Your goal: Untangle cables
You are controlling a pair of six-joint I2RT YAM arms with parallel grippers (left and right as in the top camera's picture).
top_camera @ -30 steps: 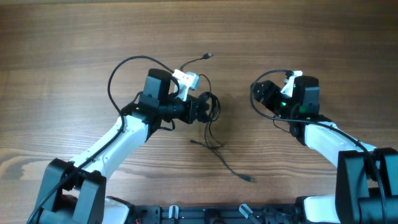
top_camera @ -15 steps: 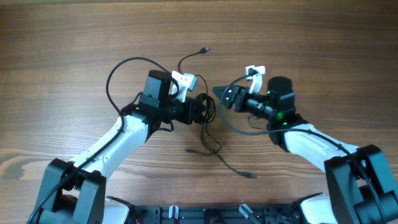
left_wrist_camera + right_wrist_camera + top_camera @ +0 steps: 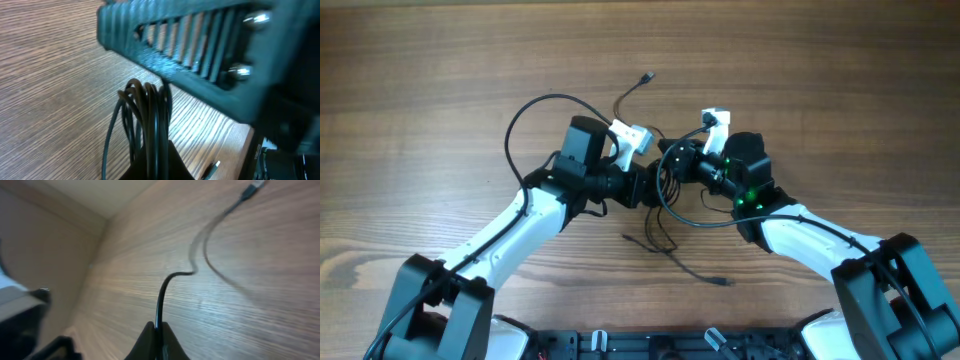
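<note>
The cables [image 3: 658, 233] are thin black cords, bunched between my two grippers at the table's middle. One strand runs up to a plug [image 3: 646, 77]; another trails down to a plug [image 3: 723, 284]. My left gripper [image 3: 648, 187] is shut on the coiled bundle [image 3: 145, 120], whose loops rise out of its fingers [image 3: 175, 167]. My right gripper [image 3: 672, 163] meets it from the right. In the right wrist view the right gripper [image 3: 158, 332] is shut on a single strand [image 3: 165, 287] that curves away to a plug [image 3: 255, 185].
The left arm's thicker black wire [image 3: 525, 115] arcs up behind its wrist. The right arm's wire [image 3: 695, 222] loops below its gripper. The right gripper's ribbed body [image 3: 200, 50] fills the top of the left wrist view. The table's front edge [image 3: 252, 150] lies close behind.
My right arm has swung left from the right side to the bundle, and its jaws have gone from open to shut on a strand. The left arm has shifted slightly right, still holding the bundle.
</note>
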